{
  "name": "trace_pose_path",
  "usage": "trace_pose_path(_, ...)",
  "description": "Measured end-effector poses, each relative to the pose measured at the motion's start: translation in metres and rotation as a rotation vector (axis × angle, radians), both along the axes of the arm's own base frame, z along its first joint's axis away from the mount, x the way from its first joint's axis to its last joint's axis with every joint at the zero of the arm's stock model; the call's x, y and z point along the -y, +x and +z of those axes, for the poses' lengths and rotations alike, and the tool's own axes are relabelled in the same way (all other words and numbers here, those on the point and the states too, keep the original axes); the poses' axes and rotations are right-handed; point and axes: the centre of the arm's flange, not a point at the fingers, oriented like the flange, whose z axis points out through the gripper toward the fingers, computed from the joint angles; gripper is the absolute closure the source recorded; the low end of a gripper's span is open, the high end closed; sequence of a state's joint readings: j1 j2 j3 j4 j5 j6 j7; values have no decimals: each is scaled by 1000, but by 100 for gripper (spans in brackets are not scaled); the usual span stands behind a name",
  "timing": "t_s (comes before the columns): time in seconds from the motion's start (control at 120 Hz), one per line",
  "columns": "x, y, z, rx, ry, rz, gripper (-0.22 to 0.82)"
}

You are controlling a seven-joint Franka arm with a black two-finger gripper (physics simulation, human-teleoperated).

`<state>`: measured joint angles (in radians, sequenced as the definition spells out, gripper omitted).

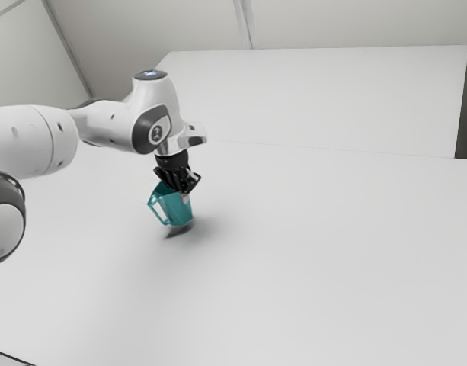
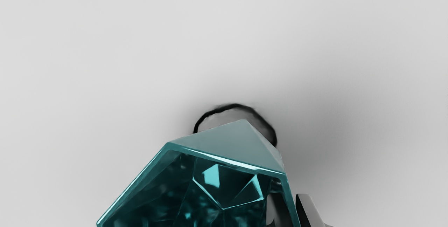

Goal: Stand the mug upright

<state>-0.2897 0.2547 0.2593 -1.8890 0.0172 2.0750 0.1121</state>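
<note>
The gripper (image 1: 185, 195) has hold of the mug (image 1: 177, 213) by its wall: one finger (image 2: 278, 209) reaches down inside the mouth, the other finger (image 2: 309, 208) stands against the outside, and the teal wall is pinched between the two. The jaws are closed as far as that wall lets them. The mug hangs just below the fingertips, mouth up toward the hand and base toward the table (image 2: 105, 62), but it leans rather than standing straight. Most of its body lies to one side of the grip, since the jaws hold it at one edge of the rim (image 2: 227, 158). The handle (image 1: 156, 214) juts out on the side away from the jaws, toward the exterior view's left. Beneath the mug and the jaws, a dark curved outline (image 2: 236, 105) marks the table, with a soft shadow spread around it; whether the base touches the table I cannot tell. Above the jaws, the arm (image 1: 103, 126) comes in from the exterior view's left, and pale tabletop surrounds the grip.
</note>
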Motion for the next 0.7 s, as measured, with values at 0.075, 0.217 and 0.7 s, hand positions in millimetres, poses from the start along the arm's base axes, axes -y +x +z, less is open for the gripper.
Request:
trace_pose_path(0.075, 3, 2, -5, 3, -8, -5, 79)
trace_pose_path(0.217, 5, 4, -9, 11, -15, -13, 79)
trace_pose_path(0.7, 7, 5, -12, 13, -34, -28, 34)
